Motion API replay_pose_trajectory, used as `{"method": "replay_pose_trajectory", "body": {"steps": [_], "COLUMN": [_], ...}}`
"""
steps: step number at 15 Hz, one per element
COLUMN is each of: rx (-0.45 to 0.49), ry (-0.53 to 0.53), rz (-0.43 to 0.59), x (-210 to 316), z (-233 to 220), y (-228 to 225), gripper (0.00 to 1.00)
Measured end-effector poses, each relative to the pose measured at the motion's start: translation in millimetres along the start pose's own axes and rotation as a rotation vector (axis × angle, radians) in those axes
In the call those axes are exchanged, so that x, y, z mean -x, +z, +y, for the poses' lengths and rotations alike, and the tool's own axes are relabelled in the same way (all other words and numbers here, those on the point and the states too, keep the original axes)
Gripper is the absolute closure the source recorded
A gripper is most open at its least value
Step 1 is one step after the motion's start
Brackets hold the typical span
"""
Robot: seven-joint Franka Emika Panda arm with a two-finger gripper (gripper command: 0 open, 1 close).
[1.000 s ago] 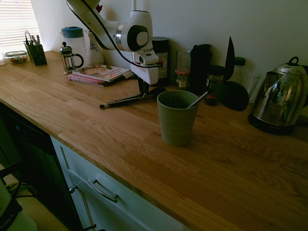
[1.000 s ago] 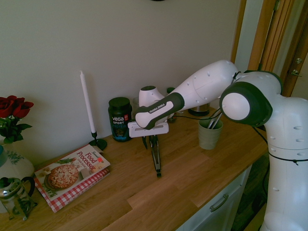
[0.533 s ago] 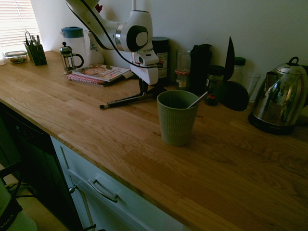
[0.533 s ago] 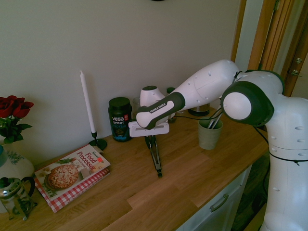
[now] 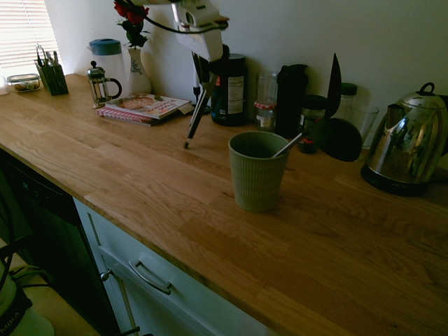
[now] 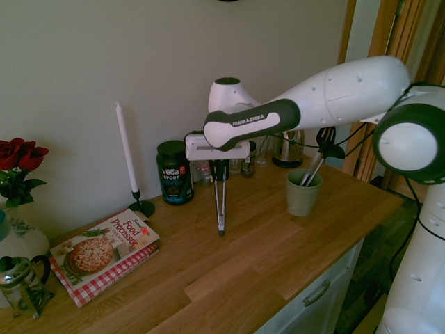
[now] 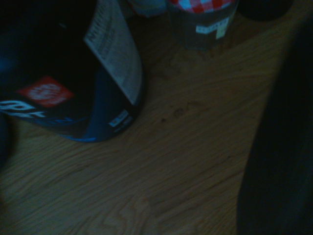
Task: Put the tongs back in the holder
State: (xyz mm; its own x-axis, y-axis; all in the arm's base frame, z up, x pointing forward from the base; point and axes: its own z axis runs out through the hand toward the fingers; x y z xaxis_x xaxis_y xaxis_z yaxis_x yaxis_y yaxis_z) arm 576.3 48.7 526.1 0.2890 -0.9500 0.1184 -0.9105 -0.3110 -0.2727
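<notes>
- Tongs (image 5: 198, 105) hang nearly upright in the air, clamped at their upper end by the gripper (image 5: 201, 66), black tips pointing down just above the wooden counter (image 5: 140, 175)
- In the second exterior view the tongs (image 6: 220, 198) drop straight from the gripper (image 6: 220, 167), two silvery arms close together, lower end near the counter (image 6: 264, 257)
- Holder (image 5: 257, 171), a sage-green ribbed cup, stands on the counter at about 4 o'clock from the tongs in the first exterior view, well apart from them
- Thin metal utensil handle (image 5: 287, 145) leans out of the holder toward 2 o'clock
- In the second exterior view the holder (image 6: 303, 194) sits at 3 o'clock from the tongs, with utensils sticking up from it
- Dark tub (image 5: 229, 89) stands by the wall just behind the tongs; the wrist view shows the tub (image 7: 68, 73) close by, beside a jar with a red checked lid (image 7: 203, 19)
- Cookbook (image 5: 143, 107) lies at 9 o'clock from the tongs, kettle (image 5: 406, 143) far off at 3 o'clock
</notes>
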Motion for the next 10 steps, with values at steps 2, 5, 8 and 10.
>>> {"method": "replay_pose_trajectory", "body": {"steps": [2,5,8,10], "rx": [-0.031,-0.031,0.058,0.117], "ry": [-0.026,-0.069,-0.018,0.039], "rz": [0.019,0.115,0.224,0.257], "x": [17,27,0,-35], "z": [1,9,36,59], "y": [-36,-104,-185,-219], "gripper": [1.00,1.00,1.00,1.00]}}
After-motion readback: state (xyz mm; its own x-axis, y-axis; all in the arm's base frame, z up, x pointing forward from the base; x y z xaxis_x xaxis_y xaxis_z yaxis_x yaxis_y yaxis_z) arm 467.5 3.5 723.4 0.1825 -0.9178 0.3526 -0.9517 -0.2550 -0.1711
